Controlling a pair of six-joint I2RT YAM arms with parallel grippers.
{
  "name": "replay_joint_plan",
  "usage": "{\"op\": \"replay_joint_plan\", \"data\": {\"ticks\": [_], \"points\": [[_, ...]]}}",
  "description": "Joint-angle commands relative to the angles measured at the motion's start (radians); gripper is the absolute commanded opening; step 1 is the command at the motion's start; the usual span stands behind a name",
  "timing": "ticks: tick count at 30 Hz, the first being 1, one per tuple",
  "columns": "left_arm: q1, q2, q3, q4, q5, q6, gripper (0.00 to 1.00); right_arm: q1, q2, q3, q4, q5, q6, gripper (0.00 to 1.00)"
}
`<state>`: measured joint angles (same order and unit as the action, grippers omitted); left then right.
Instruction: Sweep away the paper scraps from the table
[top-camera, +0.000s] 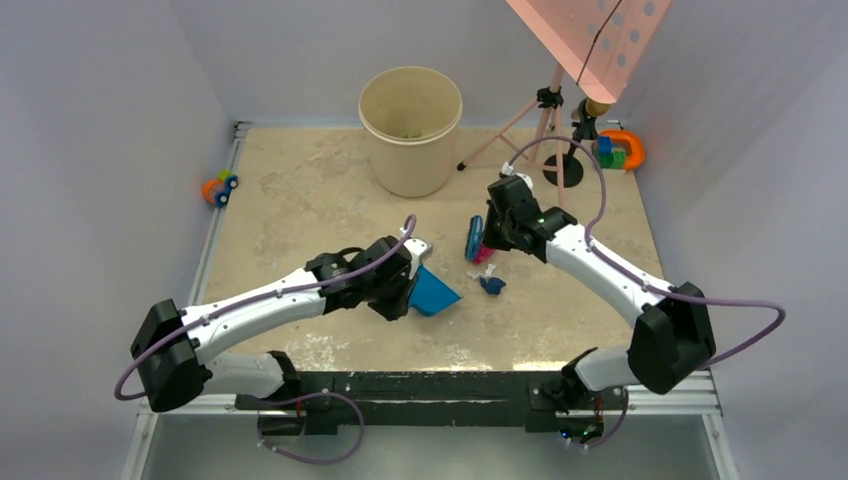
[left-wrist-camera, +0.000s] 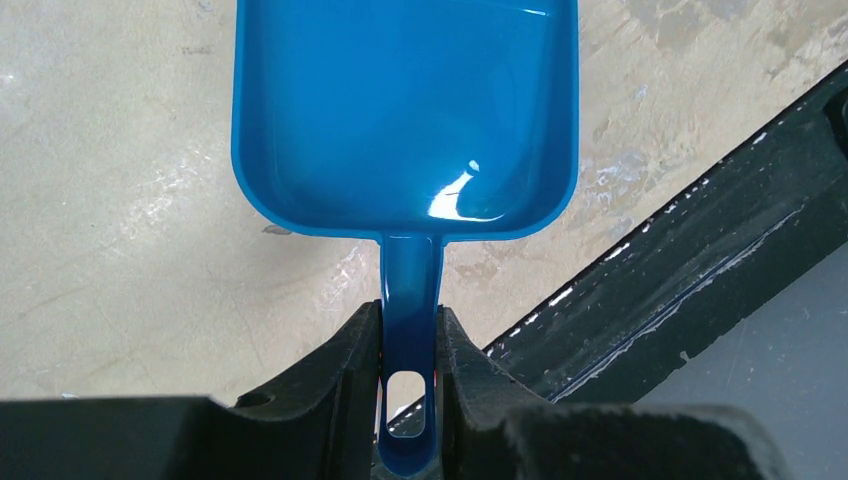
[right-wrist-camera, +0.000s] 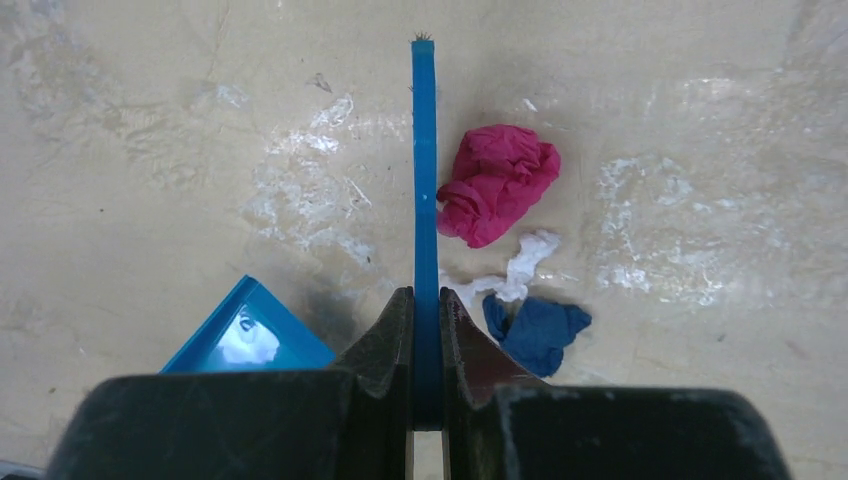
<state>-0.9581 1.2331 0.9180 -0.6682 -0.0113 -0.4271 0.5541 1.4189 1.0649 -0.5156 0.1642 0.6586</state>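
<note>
Nearest to the arm bases runs the black front bar (top-camera: 420, 385), and beyond it lies the beige marbled surface (top-camera: 300, 200). Just past the bar, at about 6 o'clock from the middle of the surface, the left gripper (top-camera: 408, 285) (left-wrist-camera: 410, 325) is clamped on the handle of a blue dustpan (top-camera: 432, 293) (left-wrist-camera: 405, 110). Its jaws press the narrow handle from both sides. In the left wrist view the pan is seen from above with nothing inside it, and its open mouth points away from the gripper. At 3 o'clock from the dustpan are the paper scraps: a dark blue wad (top-camera: 491, 285) (right-wrist-camera: 540, 330) is the nearest, a small white scrap (top-camera: 473, 274) (right-wrist-camera: 520, 265) comes next, and a pink wad (top-camera: 484, 256) (right-wrist-camera: 497, 183) is a little farther. The three are close together on the surface, the white one between the other two. The right gripper (top-camera: 490, 238) (right-wrist-camera: 426, 300) is closed tightly on a thin blue brush (top-camera: 474, 240) (right-wrist-camera: 424, 170), which in the right wrist view is seen edge-on. There the pink wad lies just beside the brush at 1 o'clock from the gripper; I cannot tell if they touch. A corner of the dustpan (right-wrist-camera: 250, 335) shows at 9 o'clock. Farther away, at 10 o'clock by the left rail, there is an orange-blue toy car (top-camera: 219, 188). At 12 o'clock stands a round beige bin (top-camera: 410, 130) with some small greenish bits at its bottom. At 2 o'clock, in the far corner, are a pink tripod stand (top-camera: 548, 120) and coloured toy blocks (top-camera: 618, 152).
</note>
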Motion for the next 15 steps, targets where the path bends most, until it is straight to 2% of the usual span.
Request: {"op": "replay_joint_plan", "data": {"ticks": [1,5,9,12,15], "points": [[-0.021,0.033,0.023,0.049,0.007,-0.001,0.0,-0.006,-0.143,0.008,-0.045,0.077,-0.018,0.0],[-0.038,0.065,0.031,0.067,0.007,-0.002,0.0,-0.005,-0.234,0.044,-0.08,0.149,-0.11,0.0],[-0.054,0.092,0.029,0.095,0.007,0.001,0.0,-0.005,-0.247,0.101,-0.158,0.279,-0.268,0.0],[-0.057,0.116,0.032,0.118,0.005,0.015,0.0,-0.005,-0.192,0.13,-0.171,0.314,-0.411,0.0],[-0.057,0.134,0.045,0.137,-0.018,0.04,0.0,-0.005,-0.06,0.21,-0.238,0.381,-0.496,0.0]]}}
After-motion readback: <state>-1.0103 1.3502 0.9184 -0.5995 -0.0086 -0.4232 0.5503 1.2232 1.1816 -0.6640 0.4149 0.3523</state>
